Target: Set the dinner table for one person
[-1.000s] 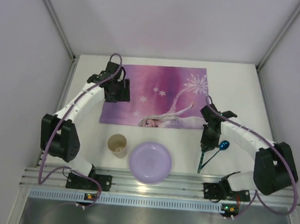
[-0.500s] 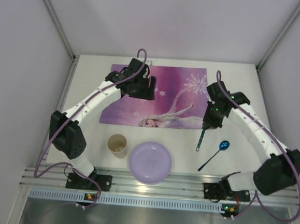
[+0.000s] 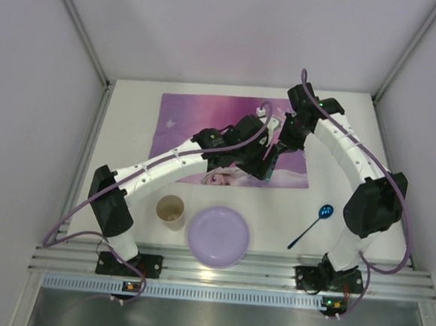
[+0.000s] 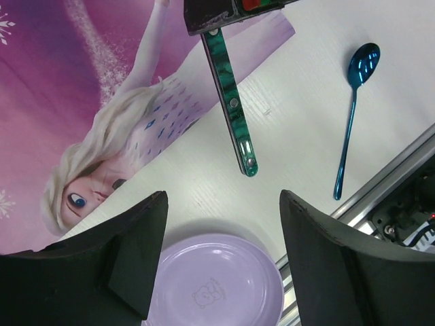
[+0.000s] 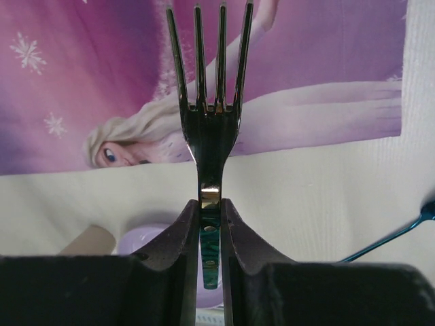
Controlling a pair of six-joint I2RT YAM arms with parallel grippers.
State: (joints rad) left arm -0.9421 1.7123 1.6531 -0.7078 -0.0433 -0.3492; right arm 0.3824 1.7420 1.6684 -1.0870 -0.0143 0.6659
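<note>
The white desk [image 3: 127, 122] is spanning the whole cell floor, carrying the purple placemat [image 3: 206, 117] at its far middle and the lilac plate [image 3: 218, 236], cup [image 3: 171, 211] and blue spoon [image 3: 313, 225] near the front. The left claw [image 4: 224, 204] is hanging wide open, empty, over the placemat's near edge. The right claw [image 5: 210, 204] is pinching the green handle of the fork [image 5: 209, 129] tight, tines outward — a second ago that fork was down beside the spoon, the left claw at the placemat's far-left corner.

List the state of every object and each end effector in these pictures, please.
Fork: gripped by its handle.
Right end effector: shut on fork.
Left end effector: open, empty.
Spoon: lying flat, free.
Plate: empty, right side up.
Cup: upright.
Placemat: spread flat.
</note>
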